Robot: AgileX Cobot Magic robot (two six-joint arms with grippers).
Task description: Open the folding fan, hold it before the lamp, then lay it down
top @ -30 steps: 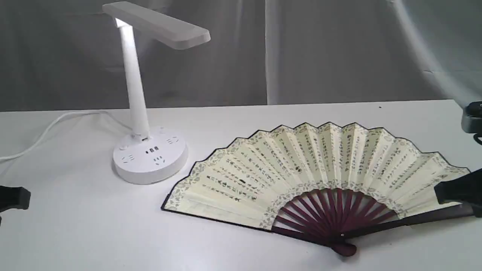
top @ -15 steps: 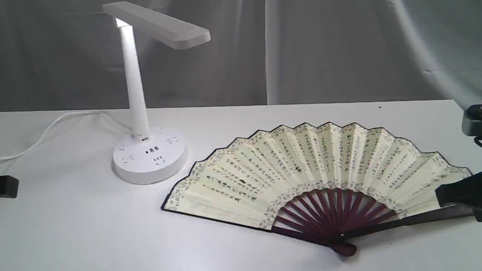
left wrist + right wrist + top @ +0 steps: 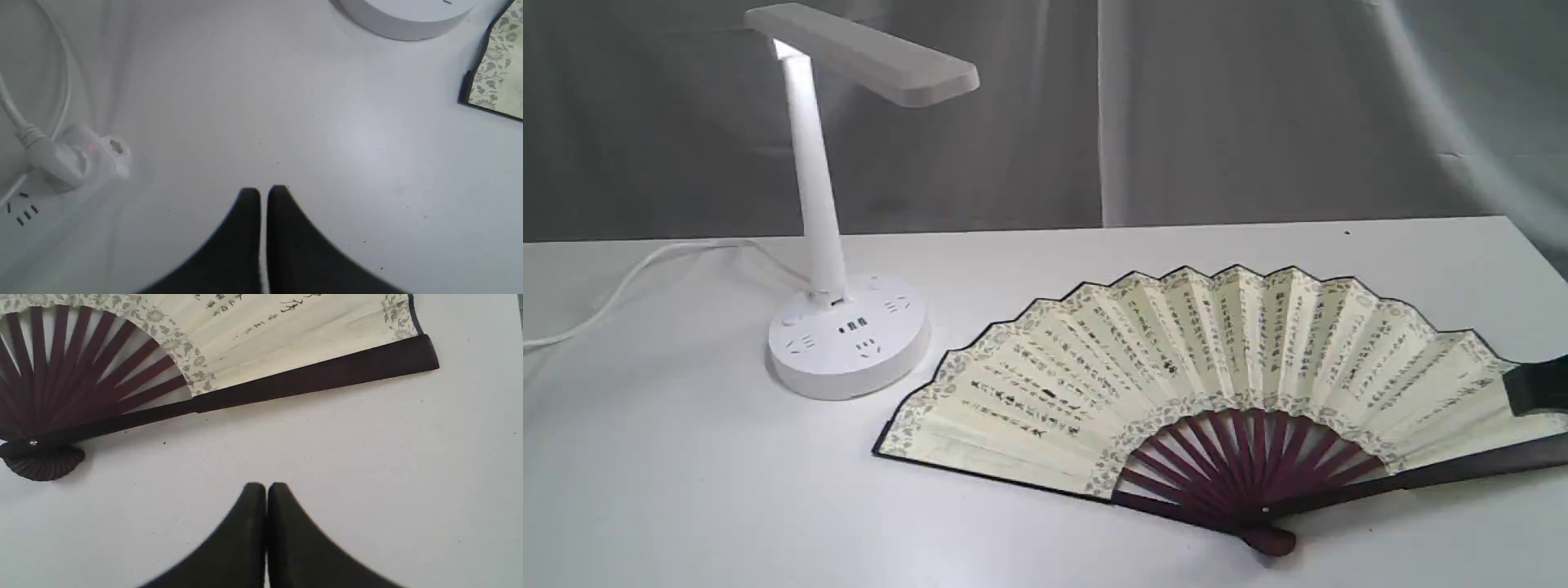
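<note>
The folding fan (image 3: 1201, 384) lies spread open and flat on the white table, cream leaf up, maroon ribs meeting at the pivot near the front. Its guard and ribs show in the right wrist view (image 3: 286, 381), one corner in the left wrist view (image 3: 496, 69). The white lamp (image 3: 837, 204) stands upright left of the fan; its base edge (image 3: 404, 18) shows in the left wrist view. My right gripper (image 3: 265, 488) is shut and empty, clear of the fan's guard; a black part of it (image 3: 1539, 385) peeks in at the exterior view's right edge. My left gripper (image 3: 263, 192) is shut, empty, over bare table.
The lamp's white cord (image 3: 629, 282) trails off to the left. In the left wrist view a white power strip with a plug and red light (image 3: 77, 157) lies beside the cord. A grey curtain (image 3: 1176, 106) hangs behind the table.
Both arms have drawn back outward: the left gripper has left the exterior view at the left edge, and the right gripper has slid almost out at the right edge. The fan has stayed still.
</note>
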